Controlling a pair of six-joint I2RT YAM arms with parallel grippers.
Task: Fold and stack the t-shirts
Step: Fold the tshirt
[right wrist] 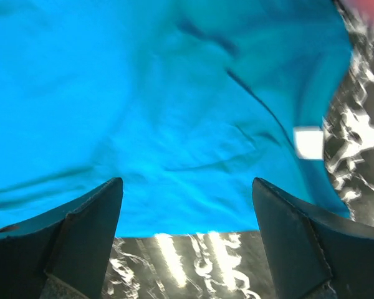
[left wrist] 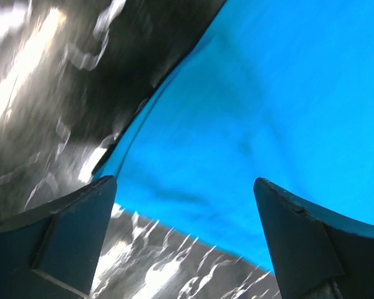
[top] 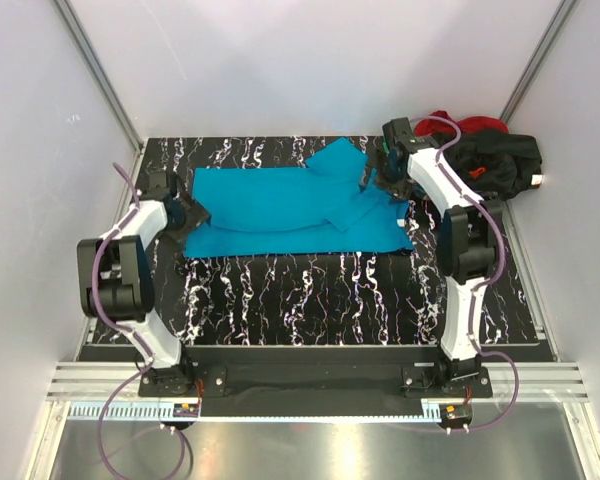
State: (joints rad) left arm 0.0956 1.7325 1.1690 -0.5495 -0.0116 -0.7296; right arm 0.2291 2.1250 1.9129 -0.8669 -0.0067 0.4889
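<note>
Both wrist views are being rendered soft and blurred, so cloth detail is hard to make out. The pile [top: 495, 160] at the far right corner of the table [top: 310, 300] is being partly covered by the right arm. Black, red and a bit of orange cloth are being distinguished in it, and its shirt count cannot be told. Two arms are being held bent and reaching forward, one at each end of the single teal shirt [top: 280, 205], which is being shown spread, partly folded over, across the table's far half. The left gripper [left wrist: 184, 181] is being held with fingers spread wide at the shirt's left edge, nothing between them. The right gripper [right wrist: 187, 180] is likewise being held spread and empty above cloth near one white tag [right wrist: 310, 142].
</note>
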